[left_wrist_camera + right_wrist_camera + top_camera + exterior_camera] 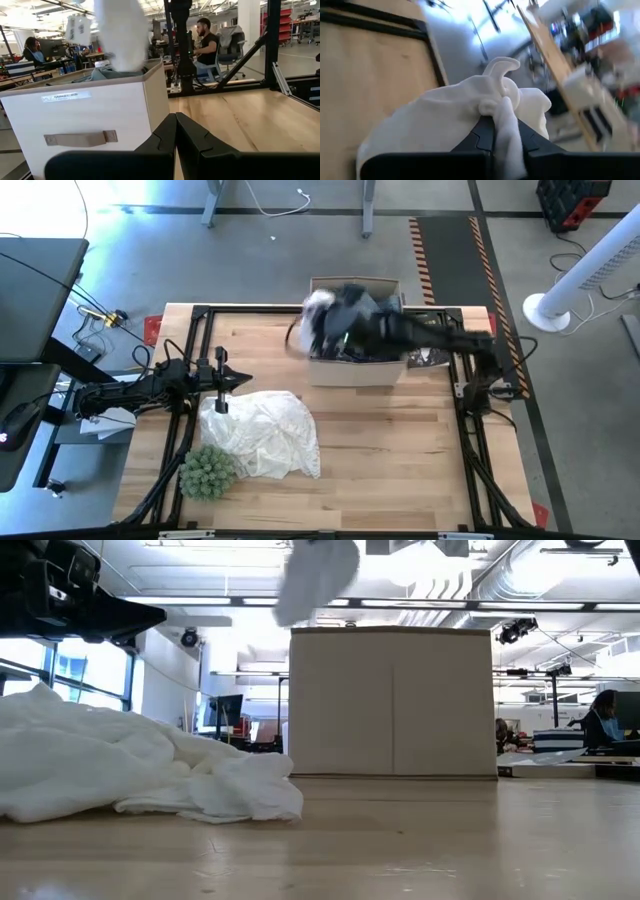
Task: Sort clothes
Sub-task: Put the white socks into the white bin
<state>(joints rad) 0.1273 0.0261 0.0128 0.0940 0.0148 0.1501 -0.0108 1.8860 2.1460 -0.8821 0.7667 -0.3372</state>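
Note:
My right gripper (324,318) reaches over the left end of the cardboard box (352,368) at the table's far middle. It is shut on a white garment (318,302), which also shows above the box in the low view (320,575) and the left wrist view (122,35). Dark and grey-green clothes (107,74) lie in the box. A second white garment (265,430) lies crumpled on the table at the left. My left gripper (243,381) is shut and empty just above that garment's far edge. My right gripper pinches a bunched fold of the white garment (506,116) between its two fingers. The cloth balls up past the fingertips in several layers. The garment is lifted off the table and hangs slack (312,595) over the box's left end.
A spiky green plant ball (207,471) sits at the near left beside the white garment on the table. A black frame (200,315) runs around the table's edges. Bare wood lies in the middle and on the right (400,450). People sit in the room beyond (205,42).

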